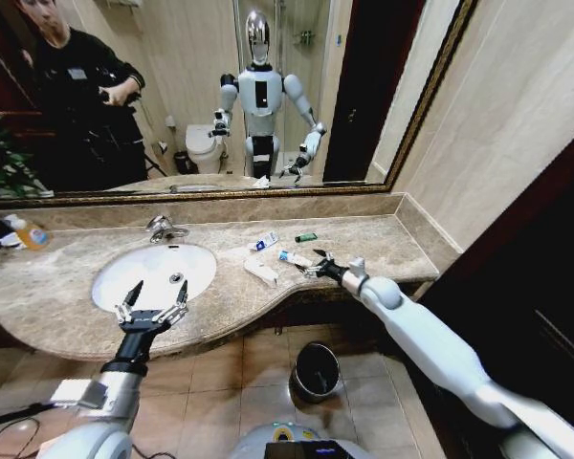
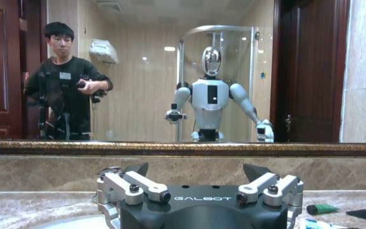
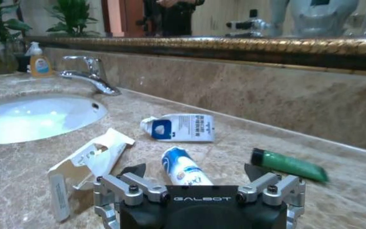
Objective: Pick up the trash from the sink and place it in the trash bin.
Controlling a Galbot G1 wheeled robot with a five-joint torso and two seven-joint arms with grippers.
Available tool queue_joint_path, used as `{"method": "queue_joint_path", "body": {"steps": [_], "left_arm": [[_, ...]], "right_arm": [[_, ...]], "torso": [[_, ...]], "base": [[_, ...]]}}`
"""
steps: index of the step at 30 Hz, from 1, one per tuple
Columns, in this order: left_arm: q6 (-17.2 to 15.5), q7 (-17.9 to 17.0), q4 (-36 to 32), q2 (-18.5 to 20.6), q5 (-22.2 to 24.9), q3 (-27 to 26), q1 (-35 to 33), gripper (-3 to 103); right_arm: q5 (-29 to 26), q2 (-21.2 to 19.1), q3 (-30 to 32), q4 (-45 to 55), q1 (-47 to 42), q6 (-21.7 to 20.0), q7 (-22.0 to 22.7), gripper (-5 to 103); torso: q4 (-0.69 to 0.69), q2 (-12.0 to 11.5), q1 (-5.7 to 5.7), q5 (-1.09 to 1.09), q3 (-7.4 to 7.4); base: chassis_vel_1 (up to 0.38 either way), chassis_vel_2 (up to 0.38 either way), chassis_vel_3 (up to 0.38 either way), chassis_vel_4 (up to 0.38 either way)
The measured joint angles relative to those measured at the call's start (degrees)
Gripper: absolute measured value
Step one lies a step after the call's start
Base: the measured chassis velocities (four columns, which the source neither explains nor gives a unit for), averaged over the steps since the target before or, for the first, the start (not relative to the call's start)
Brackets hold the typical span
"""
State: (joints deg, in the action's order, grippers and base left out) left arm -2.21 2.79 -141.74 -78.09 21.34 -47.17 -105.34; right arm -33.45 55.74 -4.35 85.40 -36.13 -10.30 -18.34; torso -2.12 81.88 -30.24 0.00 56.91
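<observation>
The right gripper [image 3: 196,179] stood open and empty, low over the beige mottled marble worktop [image 1: 383,244], its jaws either side of the white tube with blue markings [image 3: 184,167]. Just beside it lay a torn white carton [image 3: 84,164], a white packet with a blue mark [image 3: 181,128] and a small dark-green tube [image 3: 288,164]. The white oval sink [image 1: 153,274] held no trash. The left gripper [image 1: 151,304] hovered open at the sink's front rim. The round black trash bin [image 1: 317,368] stood on the floor below the worktop's front edge. Judgement: nothing binned yet; all four pieces remained.
</observation>
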Motion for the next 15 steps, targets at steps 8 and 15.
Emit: {"method": "queue_joint_path", "body": {"steps": [8,15], "left_arm": [[0.0,0.0,0.0,0.0,0.0,0.0,0.0,100],[0.0,0.0,0.0,0.0,0.0,0.0,0.0,100]], "right_arm": [[-0.4,0.8,-2.0,-2.8,1.6,-0.6,-2.0,100],[-0.1,0.6,-2.3,-3.8,1.6,-0.4,-2.2,69]], "torso": [[0.01,0.0,0.01,0.0,0.0],[0.01,0.0,0.01,0.0,-0.01]], "base": [[0.0,0.0,0.0,0.0],[0.0,0.0,0.0,0.0]]}}
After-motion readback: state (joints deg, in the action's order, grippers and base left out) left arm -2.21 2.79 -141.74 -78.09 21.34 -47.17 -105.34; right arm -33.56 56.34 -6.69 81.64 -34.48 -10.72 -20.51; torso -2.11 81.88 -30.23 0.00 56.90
